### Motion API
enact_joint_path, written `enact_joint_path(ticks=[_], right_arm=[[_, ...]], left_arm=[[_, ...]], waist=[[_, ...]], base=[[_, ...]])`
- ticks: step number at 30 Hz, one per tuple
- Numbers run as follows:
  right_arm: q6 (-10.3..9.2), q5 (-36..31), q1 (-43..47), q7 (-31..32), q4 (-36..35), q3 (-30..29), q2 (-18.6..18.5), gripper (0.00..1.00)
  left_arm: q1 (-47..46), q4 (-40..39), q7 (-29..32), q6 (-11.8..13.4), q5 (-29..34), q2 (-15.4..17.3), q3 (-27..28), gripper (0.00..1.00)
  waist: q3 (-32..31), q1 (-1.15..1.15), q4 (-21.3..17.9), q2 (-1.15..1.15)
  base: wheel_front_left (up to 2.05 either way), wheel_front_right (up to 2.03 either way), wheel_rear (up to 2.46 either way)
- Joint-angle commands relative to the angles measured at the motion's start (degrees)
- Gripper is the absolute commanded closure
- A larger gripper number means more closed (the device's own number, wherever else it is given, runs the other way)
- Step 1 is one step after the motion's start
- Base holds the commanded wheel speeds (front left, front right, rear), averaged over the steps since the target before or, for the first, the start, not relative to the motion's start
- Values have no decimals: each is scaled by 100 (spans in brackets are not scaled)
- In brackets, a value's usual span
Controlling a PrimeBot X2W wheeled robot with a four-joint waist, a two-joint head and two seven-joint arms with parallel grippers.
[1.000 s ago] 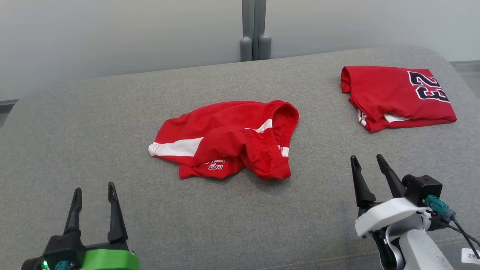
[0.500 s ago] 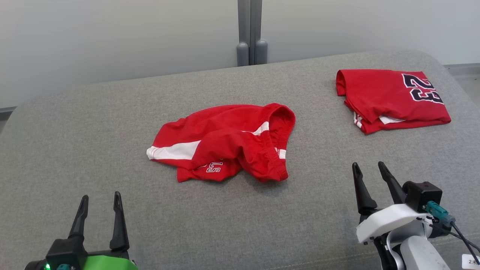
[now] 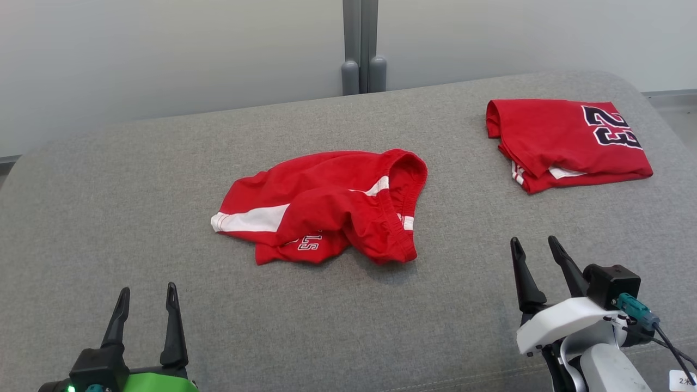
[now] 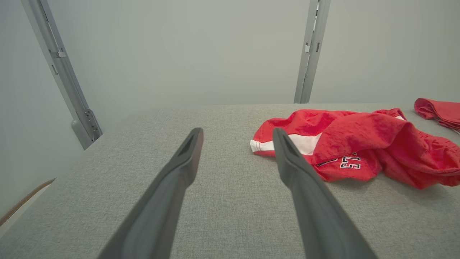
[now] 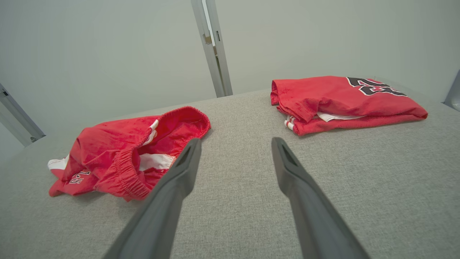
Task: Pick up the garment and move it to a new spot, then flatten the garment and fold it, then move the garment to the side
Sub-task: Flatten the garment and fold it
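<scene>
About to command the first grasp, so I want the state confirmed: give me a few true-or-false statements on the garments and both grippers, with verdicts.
1. The crumpled red shorts lie in the middle of the grey cushion, touched by no gripper. True.
2. The left gripper grips the shorts. False: its jaws are open and empty, short of them.
3. The right gripper has its jaws shut. False: they are open and empty.
4. The folded red jersey lies at the far right, apart from the shorts. True.
5. The shorts are already flattened. False: they are bunched, waistband gaping.
</scene>
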Motion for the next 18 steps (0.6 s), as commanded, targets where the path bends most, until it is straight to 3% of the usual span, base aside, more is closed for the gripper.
enact_joint_path(ticks=[1,18], right_arm=[[-2,-28,47,-6,-14,-13,-4,0],[-2,-38,37,-3,11,1,18,0]], left_arm=[[30,4,-12,-11,64,6,16,0],[51,-32,-12,-32,111,-51,115,0]], waist=[[-2,0,-1,0],[-50,0,-38,0]], base=[[0,0,0],[0,0,0]])
